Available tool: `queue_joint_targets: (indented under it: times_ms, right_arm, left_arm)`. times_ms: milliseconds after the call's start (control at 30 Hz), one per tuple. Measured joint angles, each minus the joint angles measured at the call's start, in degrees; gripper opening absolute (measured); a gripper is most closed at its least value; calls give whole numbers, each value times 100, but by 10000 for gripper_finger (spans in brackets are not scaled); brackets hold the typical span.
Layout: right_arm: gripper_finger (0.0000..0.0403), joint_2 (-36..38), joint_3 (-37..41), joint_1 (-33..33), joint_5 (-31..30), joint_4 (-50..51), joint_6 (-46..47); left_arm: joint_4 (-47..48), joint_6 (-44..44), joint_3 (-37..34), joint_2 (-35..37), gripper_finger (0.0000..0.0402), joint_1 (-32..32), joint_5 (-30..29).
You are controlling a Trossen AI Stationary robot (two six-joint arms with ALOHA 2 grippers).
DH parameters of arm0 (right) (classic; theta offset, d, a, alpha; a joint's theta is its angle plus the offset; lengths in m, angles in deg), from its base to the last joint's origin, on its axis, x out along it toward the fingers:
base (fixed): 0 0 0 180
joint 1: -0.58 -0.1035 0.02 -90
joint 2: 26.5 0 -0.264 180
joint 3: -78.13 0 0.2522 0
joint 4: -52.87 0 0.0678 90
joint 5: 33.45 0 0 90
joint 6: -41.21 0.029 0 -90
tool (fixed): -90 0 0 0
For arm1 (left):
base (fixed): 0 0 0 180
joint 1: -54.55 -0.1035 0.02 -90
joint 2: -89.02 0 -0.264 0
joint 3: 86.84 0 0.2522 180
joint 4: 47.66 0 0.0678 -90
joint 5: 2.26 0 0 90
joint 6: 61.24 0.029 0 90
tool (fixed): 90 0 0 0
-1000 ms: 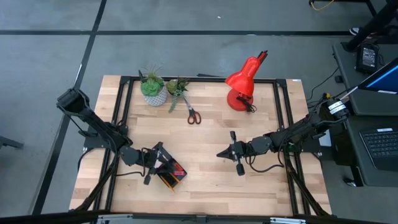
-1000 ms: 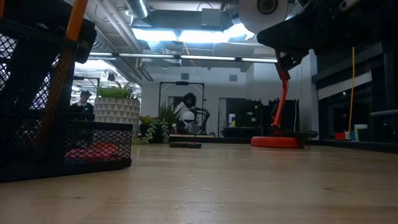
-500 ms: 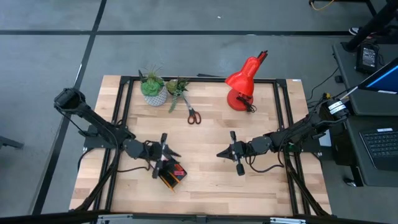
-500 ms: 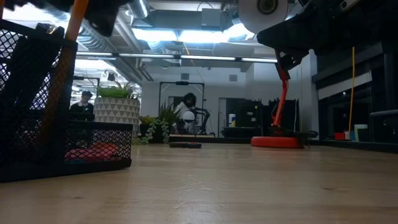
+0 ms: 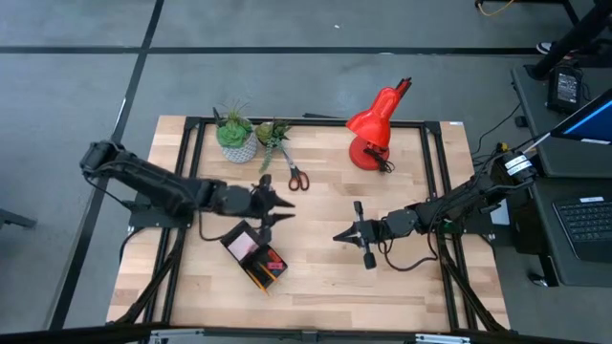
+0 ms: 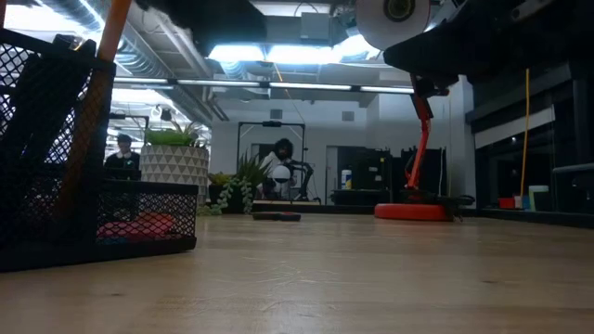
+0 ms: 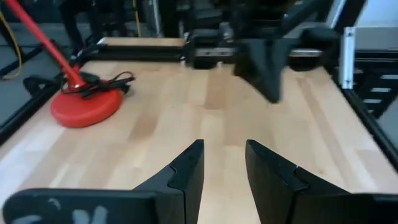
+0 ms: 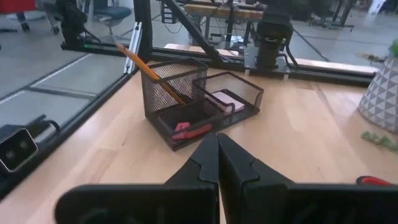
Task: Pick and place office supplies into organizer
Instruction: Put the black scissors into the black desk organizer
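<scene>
Right now the left gripper hangs over the middle of the pale wooden bench, just beyond the black wire-mesh organizer and short of the red-handled scissors. Its fingers stand a little apart with nothing between them, only bare wood showing through the gap in the left wrist view.

That organizer sits toward the near left part of the bench. From the right wrist view its tall mesh cup holds an orange pencil leaning at a slant, a low compartment beside it carries a pink sticky-note pad, and the front tray holds small red and pink erasers. In the low view the pencil rises out of the mesh at the left edge.

The scissors lie flat with their blade tips against a small trailing plant, near a white patterned pot with a green plant at the far side. A red desk lamp stands at the far right of the bench.

The right gripper waits over the right-centre of the bench, pointing toward the organizer, its fingers pressed together and empty.
</scene>
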Motion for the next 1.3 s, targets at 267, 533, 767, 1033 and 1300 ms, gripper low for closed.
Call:
queue_joint_targets:
  times_ms: [267,533,767,1033,1300]
  right_arm:
    - [1,0,2,137,-18,11,-573]
    - [0,60,3,475,-551,-44,-78]
    - [0,105,2,518,-1081,141,123]
    - [0,105,2,501,-962,246,155]
    - [0,103,2,501,-962,396,159]
  left_arm:
    - [995,188,327,-307,111,-848,451]
    - [1763,441,761,-928,111,-1458,819]
    - [2470,825,1164,-1681,111,-1736,1078]
    - [3151,1377,1490,-2366,111,-1967,1258]
    - [3356,2045,1992,-2657,111,-2126,1213]
